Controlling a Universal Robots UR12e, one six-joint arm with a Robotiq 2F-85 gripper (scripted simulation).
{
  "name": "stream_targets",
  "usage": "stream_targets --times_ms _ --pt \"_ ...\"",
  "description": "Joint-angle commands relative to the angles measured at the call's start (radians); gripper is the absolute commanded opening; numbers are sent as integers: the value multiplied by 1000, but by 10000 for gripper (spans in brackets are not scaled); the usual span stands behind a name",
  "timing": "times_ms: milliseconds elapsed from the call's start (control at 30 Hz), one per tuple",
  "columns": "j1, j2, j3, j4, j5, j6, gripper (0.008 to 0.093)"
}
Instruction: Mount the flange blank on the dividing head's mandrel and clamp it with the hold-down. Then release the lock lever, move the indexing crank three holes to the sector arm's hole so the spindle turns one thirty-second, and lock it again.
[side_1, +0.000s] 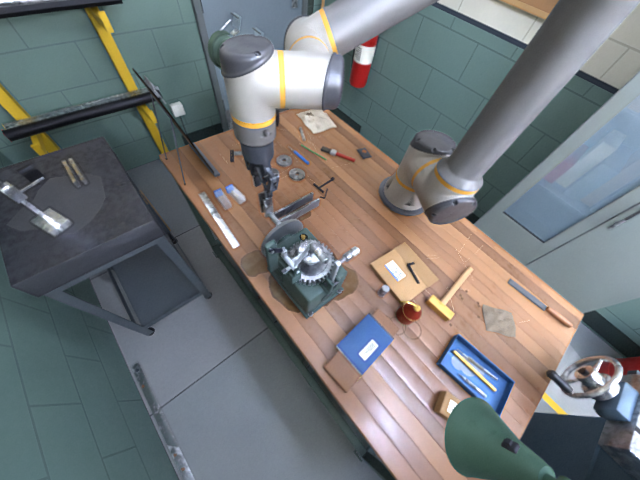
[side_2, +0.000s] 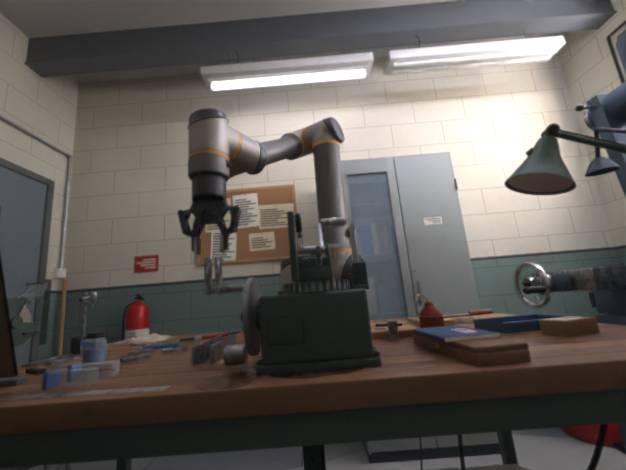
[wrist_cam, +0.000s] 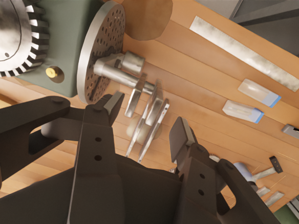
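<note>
The toothed flange blank (side_1: 311, 263) sits on top of the green dividing head (side_1: 302, 271) with the hold-down across it. On the head's far side stands the round index plate (wrist_cam: 101, 48) with its rings of holes, and the indexing crank (wrist_cam: 120, 73) reaches out from the plate's centre toward its handle (side_2: 213, 274). My gripper (side_2: 208, 249) hangs open and empty just above that handle, behind the plate. The lock lever (side_1: 346, 257) juts from the head's near right side. The sector arms (wrist_cam: 147, 120) show as bright bars below the crank.
The index plate's rim lies close beside my left finger. A few small gears (side_1: 289, 166) and pens lie behind me on the bench. A steel rule (side_1: 219, 219) and two clear blocks (side_1: 229, 196) lie toward the bench's left edge. The arm's base (side_1: 413, 181) stands to the right.
</note>
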Motion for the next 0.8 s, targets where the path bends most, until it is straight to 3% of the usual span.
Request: stream_targets --times_ms 0,767 --pt "0 1 1 -2 0 0 580" --pt "0 42 41 -84 0 0 580"
